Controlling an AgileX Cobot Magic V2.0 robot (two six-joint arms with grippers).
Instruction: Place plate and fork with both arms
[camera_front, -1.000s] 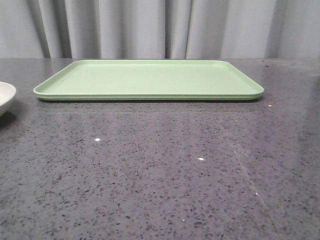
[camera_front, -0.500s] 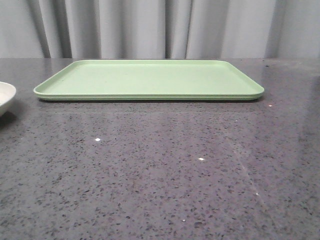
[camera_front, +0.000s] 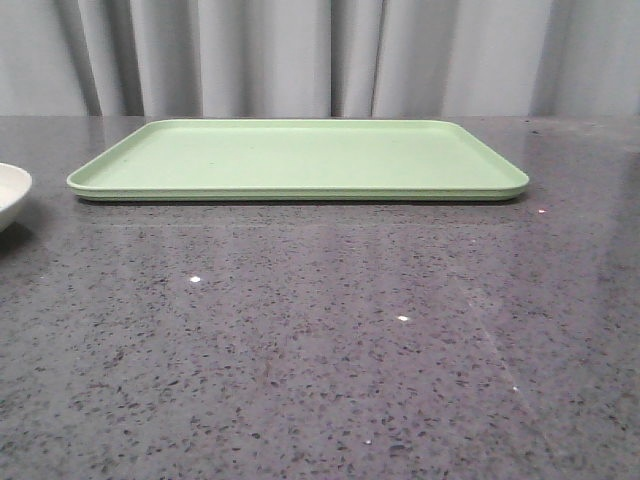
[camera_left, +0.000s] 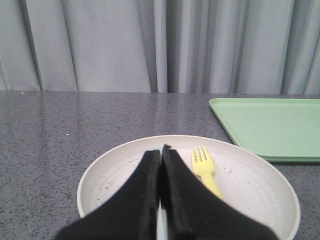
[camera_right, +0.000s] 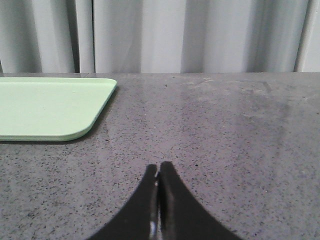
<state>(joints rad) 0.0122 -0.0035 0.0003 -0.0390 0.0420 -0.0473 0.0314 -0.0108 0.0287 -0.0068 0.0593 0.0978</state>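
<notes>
The cream plate with fine dark speckles sits on the dark table, left of the tray. In the front view only its edge shows at the far left. The yellow fork lies inside the plate, tines pointing away from me. My left gripper is shut and hovers over the plate's middle, just left of the fork. A pale blue sliver shows through the slit between its fingers. My right gripper is shut and empty over bare table, right of the tray. Neither gripper shows in the front view.
The flat light-green tray lies at the back middle of the speckled grey table; its corners show in the left wrist view and the right wrist view. Grey curtains hang behind the table.
</notes>
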